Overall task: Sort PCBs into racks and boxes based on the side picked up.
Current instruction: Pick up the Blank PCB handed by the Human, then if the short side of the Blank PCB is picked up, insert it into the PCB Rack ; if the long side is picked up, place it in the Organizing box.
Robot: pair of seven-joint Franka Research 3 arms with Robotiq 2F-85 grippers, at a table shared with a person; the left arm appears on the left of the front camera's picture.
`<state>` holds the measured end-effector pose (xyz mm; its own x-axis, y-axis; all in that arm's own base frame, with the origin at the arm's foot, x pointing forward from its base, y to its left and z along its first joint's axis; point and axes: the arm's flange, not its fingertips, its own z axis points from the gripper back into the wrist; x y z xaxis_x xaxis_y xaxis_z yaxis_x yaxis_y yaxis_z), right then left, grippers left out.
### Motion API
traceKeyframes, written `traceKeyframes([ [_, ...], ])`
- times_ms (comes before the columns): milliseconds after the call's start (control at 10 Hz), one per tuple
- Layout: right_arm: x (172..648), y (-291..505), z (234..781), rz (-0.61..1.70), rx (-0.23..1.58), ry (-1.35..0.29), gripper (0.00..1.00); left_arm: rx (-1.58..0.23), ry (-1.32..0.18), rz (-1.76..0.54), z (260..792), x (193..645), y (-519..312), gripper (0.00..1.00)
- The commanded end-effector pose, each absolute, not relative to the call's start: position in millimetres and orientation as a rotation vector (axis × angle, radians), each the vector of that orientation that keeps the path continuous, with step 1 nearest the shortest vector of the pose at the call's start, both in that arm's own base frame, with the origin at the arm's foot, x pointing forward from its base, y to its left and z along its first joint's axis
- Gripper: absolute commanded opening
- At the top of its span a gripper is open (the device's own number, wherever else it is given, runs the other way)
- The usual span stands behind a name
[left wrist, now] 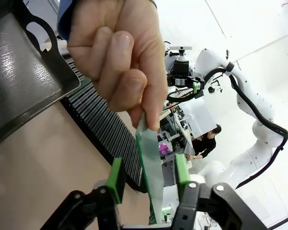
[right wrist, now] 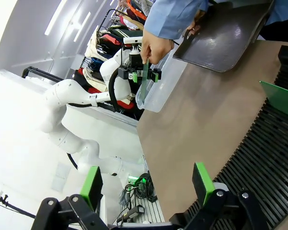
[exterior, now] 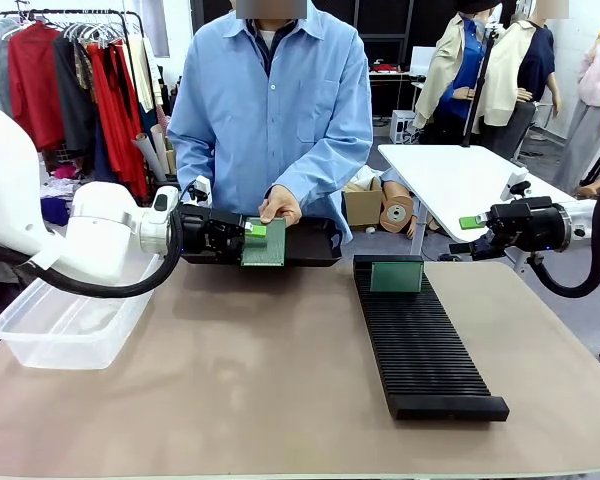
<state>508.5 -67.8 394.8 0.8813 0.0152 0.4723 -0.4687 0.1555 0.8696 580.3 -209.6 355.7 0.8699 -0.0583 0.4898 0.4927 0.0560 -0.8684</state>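
Note:
A person's hand (exterior: 280, 207) holds a green PCB (exterior: 265, 245) upright by its top edge, in front of the black tray. My left gripper (exterior: 252, 232) reaches in from the left around that board. In the left wrist view the PCB (left wrist: 151, 163) stands edge-on between the green pads (left wrist: 116, 179), with a gap on each side, and the hand (left wrist: 120, 57) pinches it from above. Another PCB (exterior: 396, 275) stands in the far end of the black rack (exterior: 420, 340). My right gripper (exterior: 467, 236) hovers open and empty past the rack's far right corner.
The clear box (exterior: 70, 320) sits at the table's left edge under my left arm. A flat black handled tray (exterior: 315, 240) is held up in front of the person. Bare table lies between box and rack. A white side table (exterior: 460, 180) stands behind my right gripper.

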Motion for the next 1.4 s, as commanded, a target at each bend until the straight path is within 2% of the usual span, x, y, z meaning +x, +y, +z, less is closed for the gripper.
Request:
traceKeyframes([
  [0,508.2,-68.0,395.6,0.367,1.373,-0.406,1.00,-1.484,-0.380,-0.407,356.1,584.6,-211.8,0.04],
  [100,508.2,-68.0,395.6,0.367,1.373,-0.406,1.00,-1.482,-0.377,-0.406,355.2,585.2,-212.3,0.00],
  [1300,508.2,-68.0,395.6,0.367,1.373,-0.406,1.00,-1.464,-0.358,-0.424,351.1,580.9,-209.5,0.00],
])
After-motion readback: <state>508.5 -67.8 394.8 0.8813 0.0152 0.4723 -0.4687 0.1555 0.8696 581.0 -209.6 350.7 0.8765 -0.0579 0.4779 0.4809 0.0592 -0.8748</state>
